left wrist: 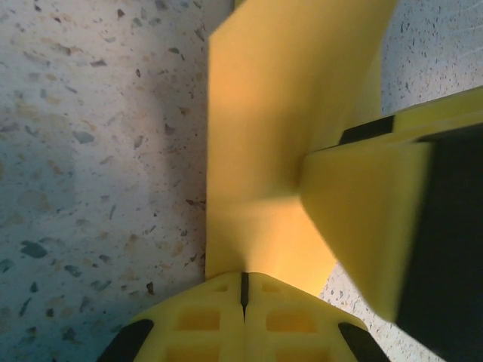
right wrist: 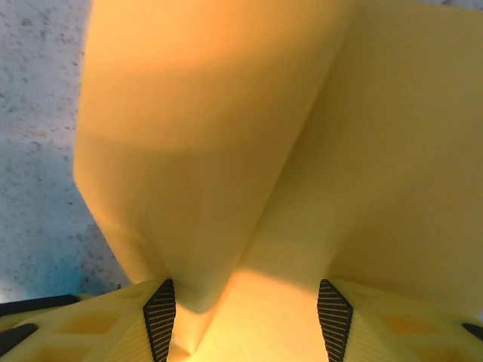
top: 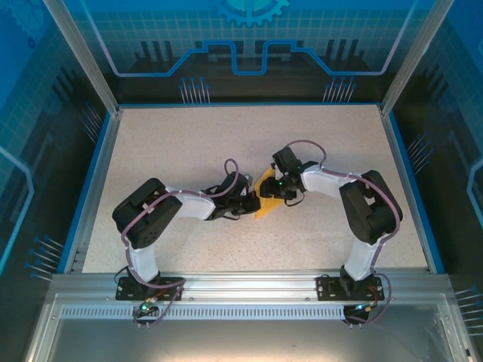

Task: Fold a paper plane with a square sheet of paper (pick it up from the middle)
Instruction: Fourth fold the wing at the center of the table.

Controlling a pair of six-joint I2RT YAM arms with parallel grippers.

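Pinching the near edge of the sheet of paper [left wrist: 279, 98], the left pincer [left wrist: 243, 290] has its jaws pressed together. The right pincer [right wrist: 245, 305] stands spread, with a creased fold of the orange-yellow sheet (bent into two panels) running down between its pads [right wrist: 160, 317]. Both arms meet over the middle of the speckled surface [top: 189, 143], with the paper between them.

Count: 1 orange-yellow paper sheet [top: 266, 204], 2 arms (left arm [top: 151, 215], right arm [top: 370, 207]), 2 grippers (left gripper [top: 246, 200], right gripper [top: 281, 188]), 4 yellow fingers [right wrist: 113, 324] total, 1 speckled table [top: 189, 143], 1 blue border [top: 90, 188].
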